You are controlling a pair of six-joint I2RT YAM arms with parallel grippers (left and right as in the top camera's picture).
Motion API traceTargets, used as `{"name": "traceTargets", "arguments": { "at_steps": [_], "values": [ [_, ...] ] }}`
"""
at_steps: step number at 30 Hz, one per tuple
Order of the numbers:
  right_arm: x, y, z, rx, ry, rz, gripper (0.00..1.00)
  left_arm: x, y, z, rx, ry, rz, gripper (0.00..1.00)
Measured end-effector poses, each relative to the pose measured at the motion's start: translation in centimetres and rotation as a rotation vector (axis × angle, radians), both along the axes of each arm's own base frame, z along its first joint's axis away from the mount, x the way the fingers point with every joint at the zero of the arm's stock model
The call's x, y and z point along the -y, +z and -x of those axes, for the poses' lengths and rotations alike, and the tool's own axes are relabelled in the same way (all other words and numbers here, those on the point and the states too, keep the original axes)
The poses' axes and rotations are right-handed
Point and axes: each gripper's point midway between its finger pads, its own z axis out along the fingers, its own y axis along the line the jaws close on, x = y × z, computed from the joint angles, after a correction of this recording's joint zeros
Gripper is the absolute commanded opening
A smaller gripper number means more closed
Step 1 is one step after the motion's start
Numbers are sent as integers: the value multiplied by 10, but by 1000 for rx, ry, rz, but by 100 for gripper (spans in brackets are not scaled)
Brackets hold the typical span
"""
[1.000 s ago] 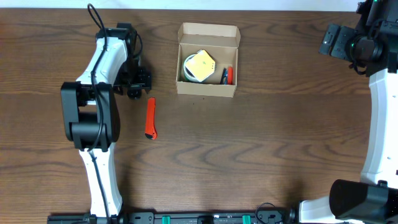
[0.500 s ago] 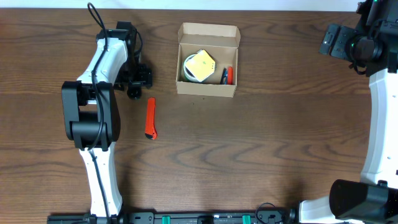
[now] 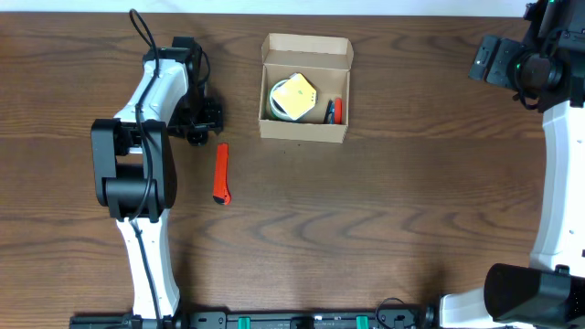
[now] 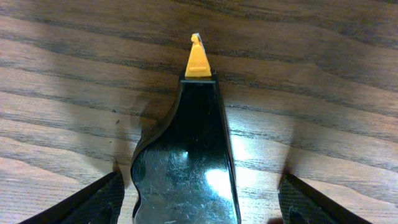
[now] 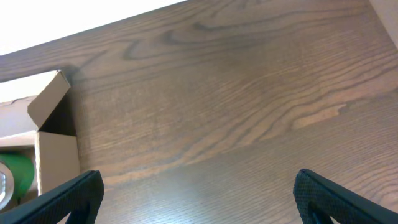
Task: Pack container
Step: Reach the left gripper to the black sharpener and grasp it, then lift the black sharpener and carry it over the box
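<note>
The container point(image 3: 304, 134) is a small tan cardboard box at the back middle, with its flap lid point(image 3: 307, 46) open. Inside are a roll with a yellow top point(image 3: 292, 96) and a small red and black item point(image 3: 335, 110). My left gripper point(image 3: 199, 122) is open, left of the box. In the left wrist view its jaws point(image 4: 200, 186) straddle a glossy black tool with an orange tip point(image 4: 186, 155) lying on the table, without touching it. My right gripper point(image 3: 498, 59) is open and empty at the far right back. Its jaws point(image 5: 199, 186) hang over bare wood.
A red-orange cutter point(image 3: 221, 174) lies on the table just in front of my left gripper. The wooden table point(image 3: 384, 219) fills the view. The right wrist view shows the box's corner point(image 5: 53, 118) at its left edge, with something green point(image 5: 13, 174) inside.
My left gripper has shifted very slightly over the black tool. The right arm, the box and the cutter have not moved.
</note>
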Motion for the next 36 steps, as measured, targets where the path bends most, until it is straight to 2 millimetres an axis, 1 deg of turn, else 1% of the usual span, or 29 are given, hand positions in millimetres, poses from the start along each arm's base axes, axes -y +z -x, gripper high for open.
{"name": "traceTargets", "arguments": {
  "at_steps": [3, 4, 5, 8, 10, 14, 21, 23, 25, 26, 33, 36],
  "values": [
    [0, 0, 0, 0, 0, 0, 99, 0, 0, 0, 4, 0, 1, 79],
    [0, 0, 0, 0, 0, 0, 99, 0, 0, 0, 4, 0, 1, 76],
    [0, 0, 0, 0, 0, 0, 99, 0, 0, 0, 5, 2, 1, 72],
    [0, 0, 0, 0, 0, 0, 99, 0, 0, 0, 4, 5, 1, 53],
    [0, 0, 0, 0, 0, 0, 99, 0, 0, 0, 4, 8, 1, 45],
    [0, 0, 0, 0, 0, 0, 99, 1, 0, 0, 6, 8, 6, 35],
    [0, 0, 0, 0, 0, 0, 99, 1, 0, 0, 5, 8, 7, 23],
    [0, 0, 0, 0, 0, 0, 99, 1, 1, 1, 1, 10, 7, 16],
    [0, 0, 0, 0, 0, 0, 99, 1, 1, 4, -9, 17, 8, 8],
    [0, 0, 0, 0, 0, 0, 99, 1, 1, 6, -19, 20, 9, 6],
    [0, 0, 0, 0, 0, 0, 99, 2, 4, 30, -121, 29, 11, 6],
    [0, 0, 0, 0, 0, 0, 99, 2, 13, 32, -145, 29, 12, 6]
  ]
}}
